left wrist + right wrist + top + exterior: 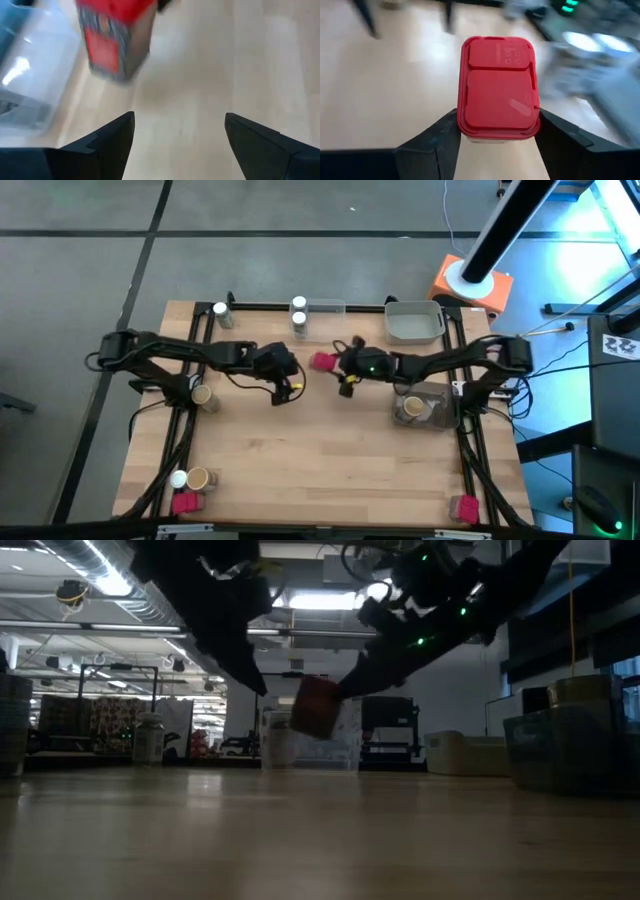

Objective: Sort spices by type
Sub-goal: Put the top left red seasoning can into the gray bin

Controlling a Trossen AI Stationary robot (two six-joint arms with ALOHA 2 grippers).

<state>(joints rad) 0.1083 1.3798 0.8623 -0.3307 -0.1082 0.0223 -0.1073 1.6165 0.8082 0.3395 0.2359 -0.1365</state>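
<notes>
A red-lidded boxy packet [499, 85] sits between the fingers of my right gripper [497, 125] near the table's middle [322, 361]. In the low view the packet [318, 705] hangs tilted above the tabletop. My left gripper [180, 135] is open and touches nothing; it hovers just left of the packet [115, 40], pointing at it [290, 375]. Other spices stand on the table: white-lidded jars [298, 312] [220, 312], tan jars [203, 395] [197, 478], and red packets [185, 502] [463, 507]. My right gripper pinches the red packet between its two fingers [440, 137], by the two opposite sides just under the red lid [470, 131]. The fingers come from the table's right, slanting down. The packet is lifted clear of the table and tilted, its lid facing back toward the wrist.
A clear tray [320, 307] and a grey tray [415, 320] stand along the far edge. A darker clear tray [425, 408] at the right holds a tan jar. A white-lidded jar [178, 478] stands near the front left corner. Bare wood lies in the middle near part [320, 470].
</notes>
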